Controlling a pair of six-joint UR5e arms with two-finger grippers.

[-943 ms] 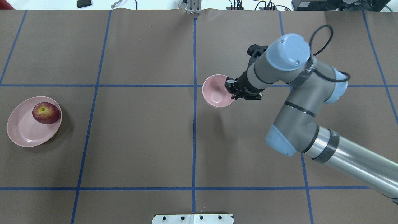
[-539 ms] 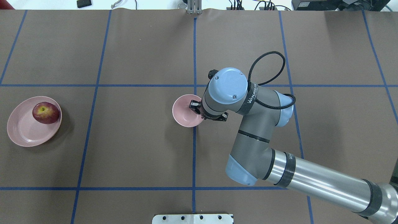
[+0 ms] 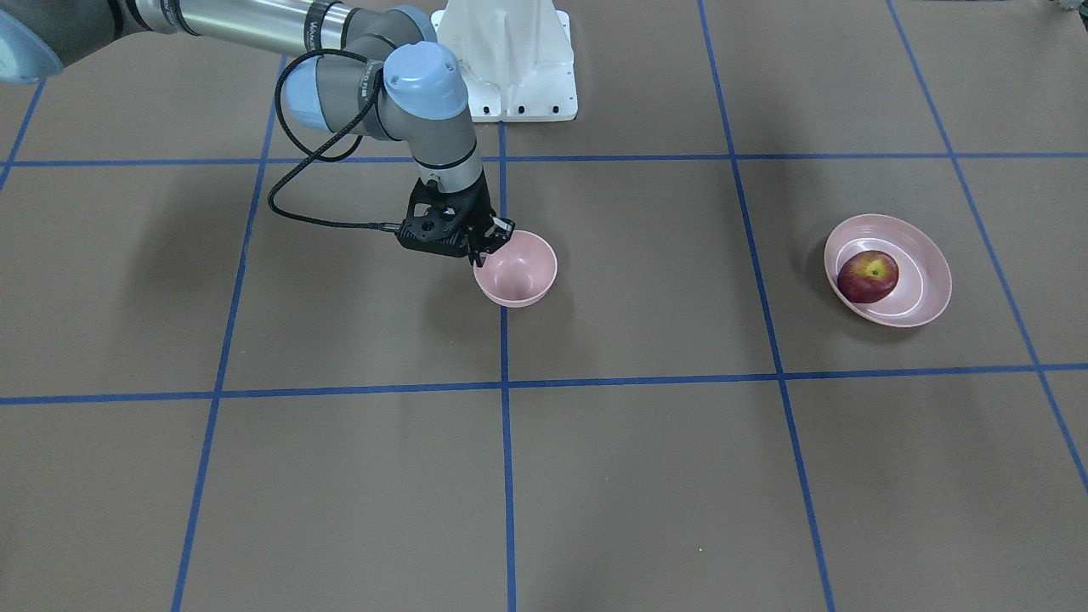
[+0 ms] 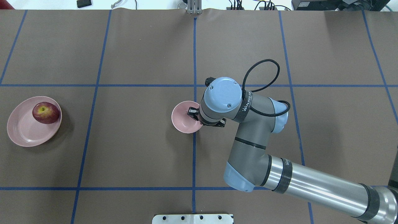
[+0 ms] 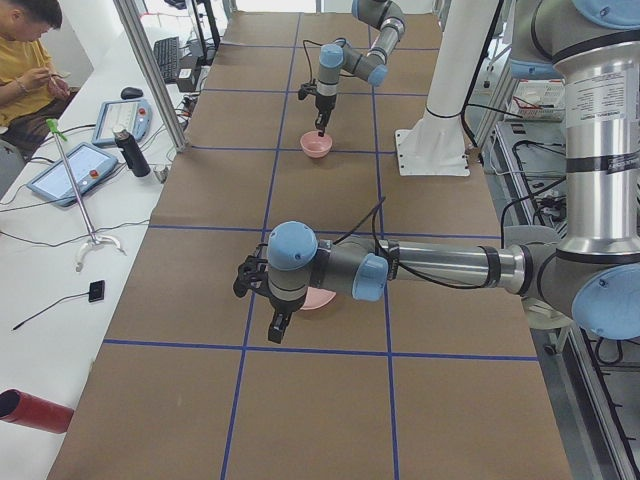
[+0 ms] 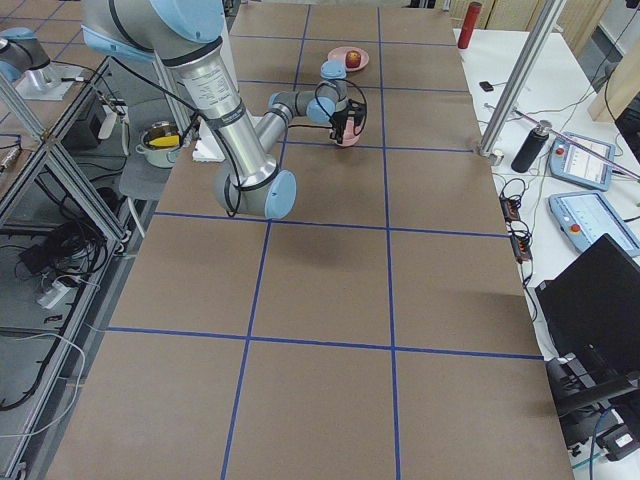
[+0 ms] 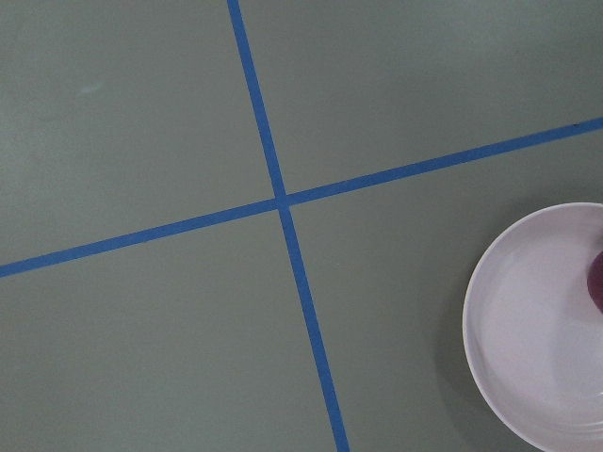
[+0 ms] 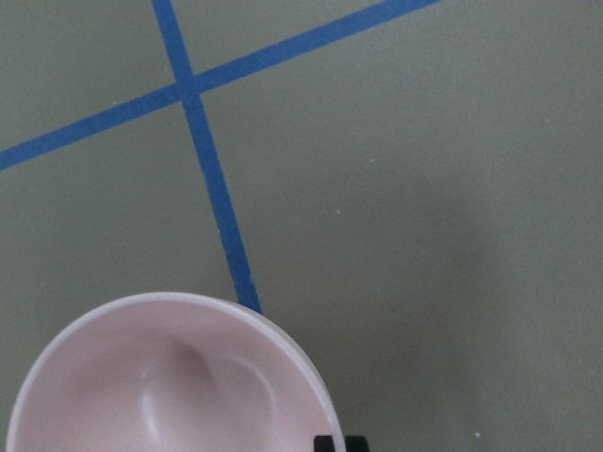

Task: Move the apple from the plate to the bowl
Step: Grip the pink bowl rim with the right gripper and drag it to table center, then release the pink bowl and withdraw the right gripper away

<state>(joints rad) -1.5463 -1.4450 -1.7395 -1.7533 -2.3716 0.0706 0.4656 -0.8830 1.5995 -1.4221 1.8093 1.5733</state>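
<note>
The dark red apple (image 4: 46,112) lies on the far edge of the pale pink plate (image 4: 26,132) at the table's left; both also show in the front view, apple (image 3: 867,276) on plate (image 3: 922,272). My right gripper (image 4: 193,113) is shut on the right rim of the small pink bowl (image 4: 184,119) by the centre line, low over the table. The right wrist view shows the empty bowl (image 8: 170,386). The left wrist view shows the plate (image 7: 528,320) and a sliver of apple (image 7: 597,281). My left gripper (image 5: 278,328) shows only in the exterior left view; I cannot tell its state.
Blue tape lines divide the brown table cover. A white mount (image 4: 192,218) sits at the near edge. A side table with tablets (image 5: 75,170) and a seated person (image 5: 30,60) stands beyond the far edge.
My right arm has carried the bowl left and toward the robot, from right of the centre line to just left of it. The apple and plate have not moved.
</note>
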